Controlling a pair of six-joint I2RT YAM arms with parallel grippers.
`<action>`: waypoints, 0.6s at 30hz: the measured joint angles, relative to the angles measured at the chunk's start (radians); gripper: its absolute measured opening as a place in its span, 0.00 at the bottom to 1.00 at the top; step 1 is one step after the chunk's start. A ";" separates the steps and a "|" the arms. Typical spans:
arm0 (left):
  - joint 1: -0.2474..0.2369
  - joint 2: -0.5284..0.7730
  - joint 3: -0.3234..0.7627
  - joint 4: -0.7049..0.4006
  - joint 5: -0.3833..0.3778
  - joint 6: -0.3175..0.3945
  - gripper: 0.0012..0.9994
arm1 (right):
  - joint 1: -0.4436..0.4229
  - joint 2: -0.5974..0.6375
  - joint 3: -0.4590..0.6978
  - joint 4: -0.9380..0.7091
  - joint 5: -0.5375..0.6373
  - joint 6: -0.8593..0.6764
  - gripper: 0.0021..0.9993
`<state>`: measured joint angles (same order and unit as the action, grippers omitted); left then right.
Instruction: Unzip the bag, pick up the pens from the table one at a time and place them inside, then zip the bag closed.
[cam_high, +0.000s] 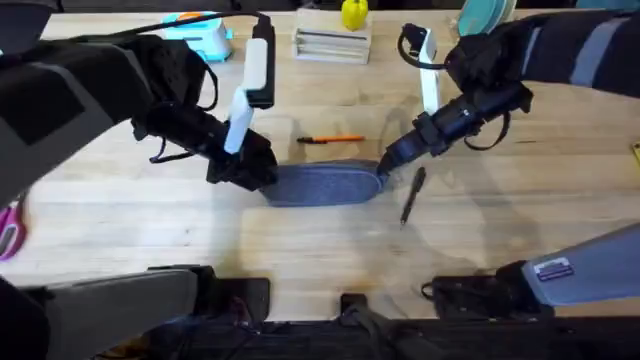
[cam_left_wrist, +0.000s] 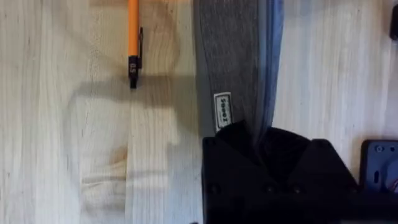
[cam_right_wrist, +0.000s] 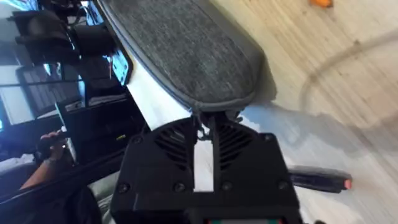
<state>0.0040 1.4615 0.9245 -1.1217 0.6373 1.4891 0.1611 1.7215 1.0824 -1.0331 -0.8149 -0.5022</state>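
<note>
Bag (cam_high: 322, 185): lies at centre of the overhead frame on the table (cam_high: 300, 250), long axis left to right.
Left gripper (cam_high: 245, 170): fingers clamped on the bag's left end, holding it down.
Right gripper (cam_high: 385, 165): at the bag's right end, fingers closing at the zipper end, apparently on the pull; nearer arm for the unzip.
Coming move: judged a pull leftward along the long axis.
Orange pen (cam_high: 332, 139): just above the bag, parallel.
Black pen (cam_high: 412, 194): right of the bag, below the right fingers.
</note>
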 joint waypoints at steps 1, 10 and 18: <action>0.000 0.000 0.000 0.000 0.000 0.000 0.04 | 0.002 0.000 0.000 -0.002 -0.001 0.000 0.14; 0.000 0.000 0.000 0.000 0.000 0.000 0.04 | 0.024 0.000 0.016 -0.034 -0.001 0.000 0.03; 0.000 0.000 0.000 0.000 -0.001 0.000 0.04 | 0.027 0.000 0.097 -0.091 0.009 0.000 0.03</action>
<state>0.0044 1.4612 0.9245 -1.1213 0.6365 1.4891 0.1879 1.7214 1.1794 -1.1237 -0.8055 -0.5022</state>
